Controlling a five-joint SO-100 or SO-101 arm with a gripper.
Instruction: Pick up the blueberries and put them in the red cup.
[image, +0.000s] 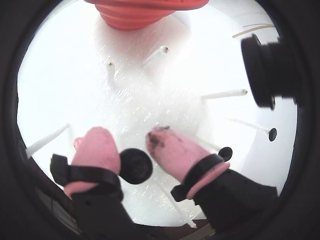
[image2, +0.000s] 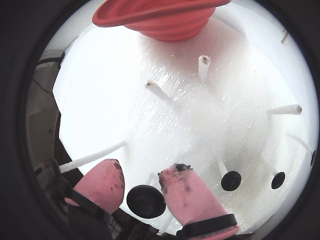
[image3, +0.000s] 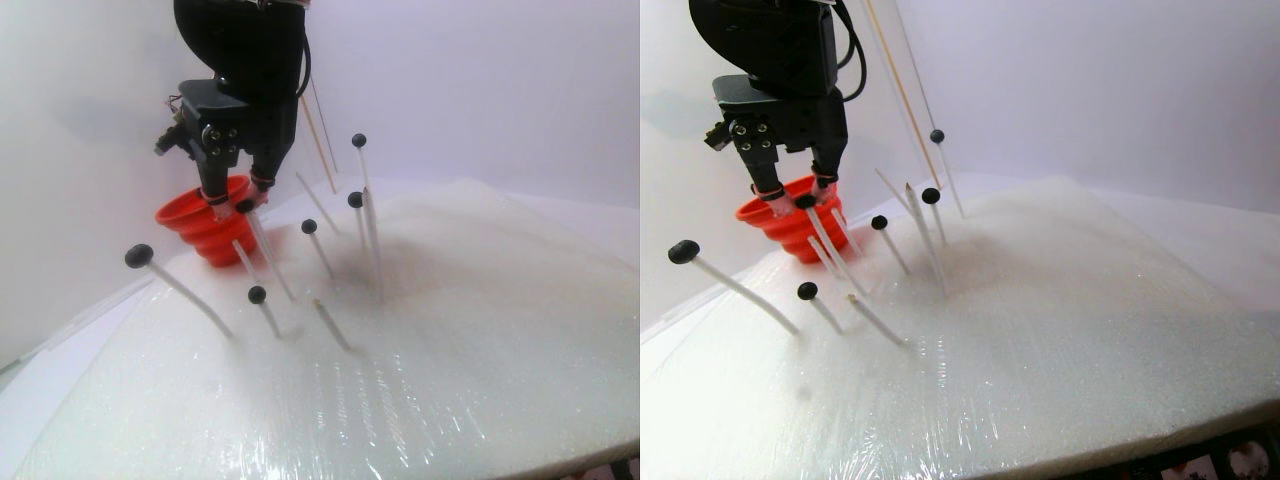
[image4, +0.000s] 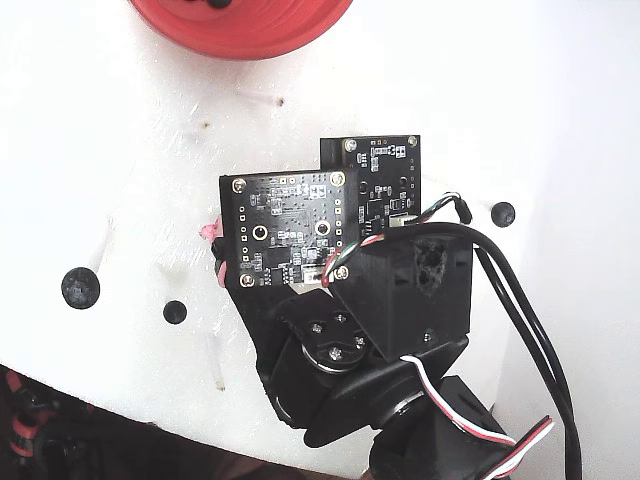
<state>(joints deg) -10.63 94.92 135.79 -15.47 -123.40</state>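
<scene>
In a wrist view, the pink-padded claw (image: 131, 145) is open around a small round blue-black matte blueberry (image: 136, 165) above the white foam sheet (image: 75, 90). Farther off at the top stands the round red plastic cup (image: 140, 12).

Support surface: white foam sheet (image3: 450, 340) under clear, glossy, wrinkled film, filling most of every view. The red cup (image3: 205, 235) sits on it at the far left edge in the stereo pair view, at the top in both wrist views. Thin white sticks (image3: 190, 300) stand tilted in the foam; several carry blueberries (image3: 139, 256) on their tips, others are bare. Bare stick tips show near the cup.
</scene>
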